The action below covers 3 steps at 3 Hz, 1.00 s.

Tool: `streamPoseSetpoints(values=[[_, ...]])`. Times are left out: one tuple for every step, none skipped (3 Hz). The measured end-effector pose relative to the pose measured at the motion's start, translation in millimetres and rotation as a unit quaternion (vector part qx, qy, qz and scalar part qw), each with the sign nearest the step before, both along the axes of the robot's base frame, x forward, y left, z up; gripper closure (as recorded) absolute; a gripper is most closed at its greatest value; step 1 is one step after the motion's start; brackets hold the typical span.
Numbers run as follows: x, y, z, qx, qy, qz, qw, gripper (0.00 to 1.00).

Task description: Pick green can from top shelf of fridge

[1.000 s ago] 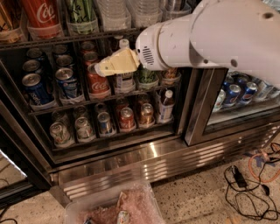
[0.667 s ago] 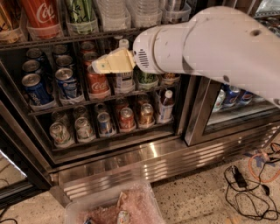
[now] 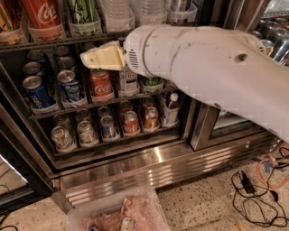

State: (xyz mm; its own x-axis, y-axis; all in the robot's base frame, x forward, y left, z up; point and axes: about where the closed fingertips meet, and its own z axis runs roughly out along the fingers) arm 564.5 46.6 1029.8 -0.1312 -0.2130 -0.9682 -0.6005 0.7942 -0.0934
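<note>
Red cola can: upright at the left of the top shelf, in a clear tray.
Green can: just right of the cola can on the same shelf, in its own clear tray, with clear bottles to its right. It is upright, so its long axis is vertical; its top runs out of view.
Gripper: cream wedge at the end of the white arm, pointing left and roughly level. It sits just under the top shelf's front rail, in front of the small cans on the rack below. Open or closed: cannot tell. It holds nothing visible.
Key relation: the green can lies above the gripper's tip and, I judge, further back in the fridge. The gripper's axis runs across the can's axis.
Next move, as a judgement: rise over the rail, then turn inward to meet the can's side.
Risk: brushing the rail or the neighbouring cola can.
</note>
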Motion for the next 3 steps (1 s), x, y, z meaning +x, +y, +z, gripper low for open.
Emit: streamPoseSetpoints(values=[[-0.6, 0.9, -0.4, -0.002, 0.000, 0.001, 1.0000, 0.00], [-1.6, -3.0, 0.8, 0.009, -0.008, -0.010, 0.9999, 0.00], [-4.5, -11.1, 2.1, 0.031, -0.024, -0.029, 0.9988, 0.00]])
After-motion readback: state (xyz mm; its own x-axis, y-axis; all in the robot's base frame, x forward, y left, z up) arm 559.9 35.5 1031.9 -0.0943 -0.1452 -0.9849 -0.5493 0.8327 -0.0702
